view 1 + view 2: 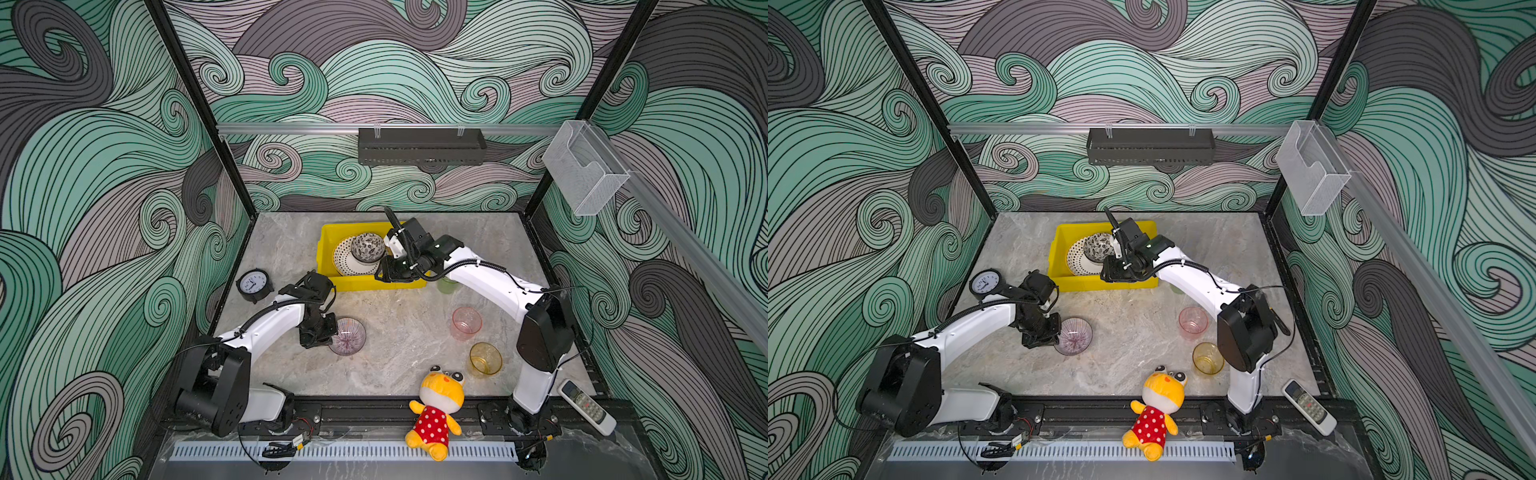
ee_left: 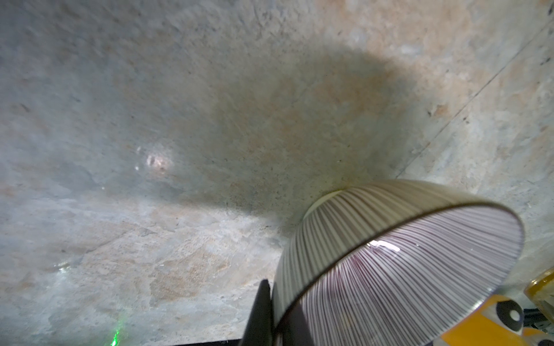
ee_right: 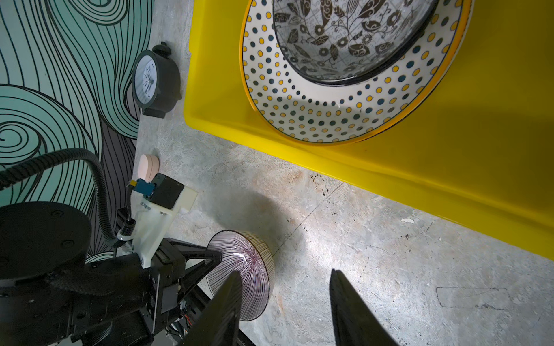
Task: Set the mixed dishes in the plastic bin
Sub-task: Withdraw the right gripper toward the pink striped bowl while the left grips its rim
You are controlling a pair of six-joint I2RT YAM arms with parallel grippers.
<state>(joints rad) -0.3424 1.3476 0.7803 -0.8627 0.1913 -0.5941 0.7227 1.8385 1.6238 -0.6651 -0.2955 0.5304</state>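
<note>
Plastic bin (image 1: 361,284) | on grey stone-look tabletop (image 1: 399,345) | teal wave-patterned walls (image 1: 374,62)

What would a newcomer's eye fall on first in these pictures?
The bright yellow bin at the back of the table, holding a dotted plate with a black-white bowl on it. Next, the yellow plush toy at the front edge, and the left pincer shut on the lilac striped bowl.

Striped bowl (image 2: 404,269) glossy glazed ceramic, bin (image 3: 419,179) smooth shiny plastic, tabletop (image 2: 150,90) matt, rough, stone-look.
</note>
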